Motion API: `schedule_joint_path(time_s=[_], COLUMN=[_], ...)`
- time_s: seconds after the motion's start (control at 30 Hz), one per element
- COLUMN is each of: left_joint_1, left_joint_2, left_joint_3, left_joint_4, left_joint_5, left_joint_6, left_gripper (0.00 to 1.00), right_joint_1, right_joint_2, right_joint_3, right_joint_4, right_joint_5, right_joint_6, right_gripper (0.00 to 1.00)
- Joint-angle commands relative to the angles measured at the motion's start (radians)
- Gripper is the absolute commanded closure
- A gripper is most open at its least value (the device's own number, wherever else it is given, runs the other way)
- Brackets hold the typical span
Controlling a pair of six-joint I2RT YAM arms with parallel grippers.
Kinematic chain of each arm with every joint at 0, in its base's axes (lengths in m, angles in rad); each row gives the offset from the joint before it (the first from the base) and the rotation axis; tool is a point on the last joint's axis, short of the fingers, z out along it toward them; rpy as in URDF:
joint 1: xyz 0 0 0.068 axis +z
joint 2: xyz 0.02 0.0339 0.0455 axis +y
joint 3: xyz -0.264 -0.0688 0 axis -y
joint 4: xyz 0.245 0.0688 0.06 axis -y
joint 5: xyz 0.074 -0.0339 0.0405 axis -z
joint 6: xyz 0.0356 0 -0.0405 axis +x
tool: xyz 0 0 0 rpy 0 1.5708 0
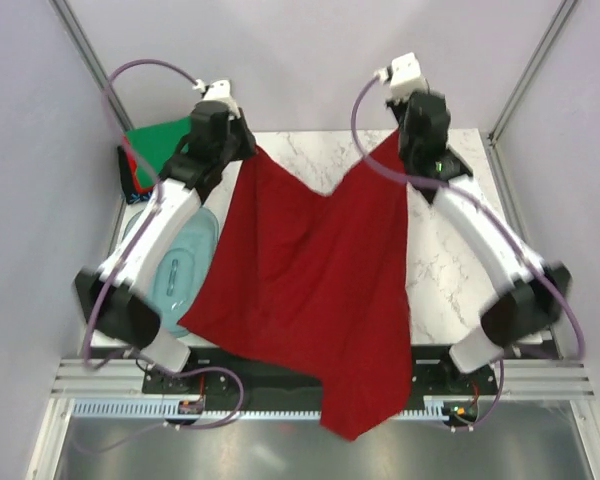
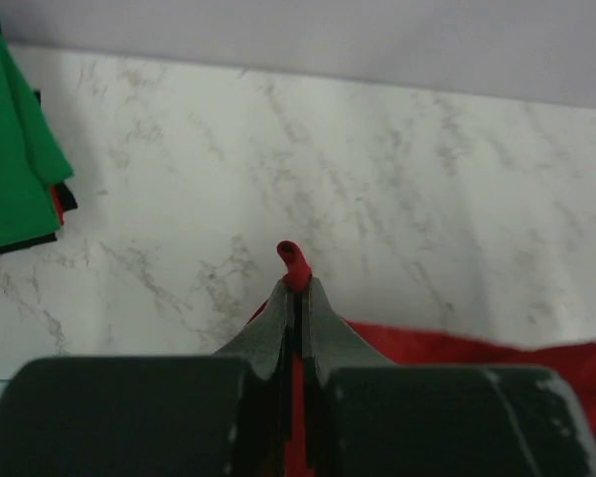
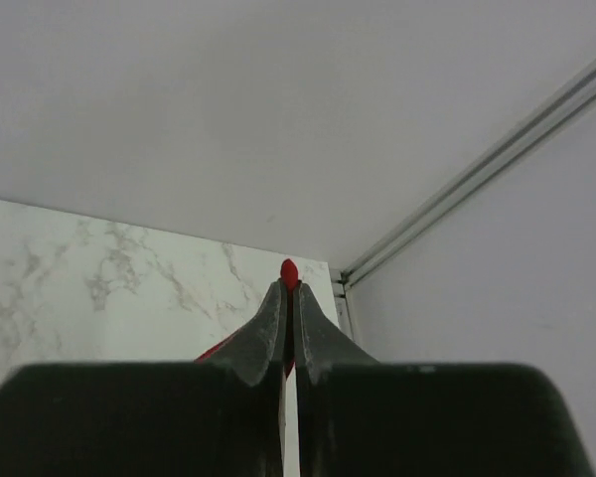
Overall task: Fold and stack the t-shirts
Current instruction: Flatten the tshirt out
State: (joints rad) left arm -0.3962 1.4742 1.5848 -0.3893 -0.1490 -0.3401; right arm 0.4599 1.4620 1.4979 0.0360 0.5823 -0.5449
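The dark red t-shirt hangs over the tabletop, its long axis running far to near and its lowest tip past the near edge. Both arms stretch toward the far side, with the left tool and right tool each clenched on an upper corner.

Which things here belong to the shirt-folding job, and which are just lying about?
Job: large dark red cloth t-shirt, pinched by left gripper and right gripper; folded bright green cloth t-shirt.
Lying about: translucent teal plastic tub; white marbled table.
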Motion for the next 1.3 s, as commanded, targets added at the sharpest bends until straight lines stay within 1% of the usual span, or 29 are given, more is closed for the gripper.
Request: schedule_joint_path(time_s=[0.0,0.03,0.07,0.1,0.13,0.17,0.2,0.23,0.27,0.33,0.37,0.4,0.43,0.5,0.53,0.57,0.6,0.63,0.7,0.73,0.77,0.8,0.83,0.87,0.9,1.0,1.07,1.13,1.27], left_joint_1=[0.098,0.129,0.143,0.155,0.175,0.181,0.197,0.2,0.203,0.204,0.204,0.203,0.203,0.201,0.2,0.198,0.192,0.188,0.165,0.152,0.139,0.108,0.091,0.074,0.041,-0.015,-0.032,-0.043,-0.044], left_joint_2=[0.219,0.303,0.377,0.534,0.602,0.66,0.745,0.758,0.755,0.72,0.707,0.7,0.675,0.641,0.602,0.578,0.554,0.507,0.46,0.433,0.392,0.373,0.358,0.341,0.339,0.365,0.394,0.446,0.527], left_joint_3=[0.076,0.183,0.251,0.326,0.472,0.542,0.628,0.635,0.62,0.551,0.535,0.514,0.5,0.44,0.416,0.391,0.336,0.307,0.208,0.17,0.132,0.054,0.017,-0.018,-0.075,-0.135,-0.14,-0.128,-0.098], left_joint_4=[0.003,-0.035,-0.145,-0.201,-0.259,-0.389,-0.429,-0.456,-0.457,-0.431,-0.427,-0.428,-0.427,-0.427,-0.422,-0.418,-0.415,-0.399,-0.382,-0.367,-0.356,-0.347,-0.338,-0.32,-0.31,-0.289,-0.281,-0.283,-0.289], left_joint_5=[0.0,0.006,0.031,0.055,0.081,0.086,0.091,0.091,0.066,0.045,0.046,0.046,0.048,0.043,0.034,0.031,0.029,0.029,0.029,0.008,-0.007,-0.021,-0.055,-0.069,-0.086,-0.155,-0.191,-0.216,-0.216], left_joint_6=[-0.089,-0.121,-0.135,-0.148,-0.152,-0.163,-0.169,-0.178,-0.183,-0.183,-0.178,-0.175,-0.172,-0.174,-0.183,-0.185,-0.186,-0.186,-0.188,-0.188,-0.191,-0.191,-0.186,-0.183,-0.177,-0.16,-0.148,-0.139,-0.137], left_gripper=[0.98,0.98,0.98,0.94,0.88,0.7,0.58,0.5,0.35,0.25,0.21,0.21,0.2,0.2,0.2,0.21,0.22,0.24,0.26,0.28,0.28,0.29,0.3,0.31,0.32,0.34,0.35,0.35,0.36], right_joint_1=[-0.211,-0.228,-0.242,-0.265,-0.273,-0.274,-0.271,-0.265,-0.254,-0.253,-0.251,-0.251,-0.253,-0.254,-0.254,-0.253,-0.254,-0.254,-0.256,-0.254,-0.256,-0.256,-0.256,-0.256,-0.256,-0.256,-0.254,-0.254,-0.256], right_joint_2=[0.295,0.396,0.57,0.637,0.738,0.782,0.814,0.827,0.821,0.786,0.764,0.741,0.688,0.623,0.554,0.519,0.485,0.419,0.355,0.298,0.269,0.244,0.198,0.181,0.164,0.126,0.101,0.08,0.046], right_joint_3=[0.305,0.399,0.561,0.621,0.675,0.787,0.821,0.825,0.791,0.748,0.69,0.655,0.618,0.484,0.435,0.335,0.282,0.18,0.073,0.024,-0.075,-0.126,-0.23,-0.281,-0.332,-0.494,-0.582,-0.623,-0.712], right_joint_4=[-0.118,-0.171,-0.256,-0.289,-0.321,-0.403,-0.433,-0.438,-0.432,-0.43,-0.43,-0.429,-0.43,-0.429,-0.427,-0.426,-0.426,-0.43,-0.43,-0.43,-0.432,-0.43,-0.423,-0.398,-0.383,-0.34,-0.326,-0.32,-0.297], right_joint_5=[-0.159,-0.156,-0.145,-0.142,-0.141,-0.177,-0.193,-0.196,-0.185,-0.182,-0.17,-0.164,-0.162,-0.171,-0.189,-0.205,-0.249,-0.272,-0.309,-0.347,-0.366,-0.386,-0.453,-0.494,-0.533,-0.604,-0.604,-0.614,-0.639], right_joint_6=[0.262,0.293,0.334,0.411,0.452,0.474,0.493,0.496,0.499,0.517,0.526,0.539,0.571,0.606,0.65,0.674,0.704,0.749,0.816,0.842,0.918,0.951,0.986,1.031,1.049,1.085,1.093,1.103,1.105], right_gripper=[1.0,1.0,1.0,0.99,0.82,0.2,0.04,0.02,0.02,0.02,0.02,0.02,0.02,0.02,0.02,0.02,0.02,0.02,0.02,0.02,0.02,0.02,0.02,0.02,0.02,0.02,0.02,0.02,0.02])
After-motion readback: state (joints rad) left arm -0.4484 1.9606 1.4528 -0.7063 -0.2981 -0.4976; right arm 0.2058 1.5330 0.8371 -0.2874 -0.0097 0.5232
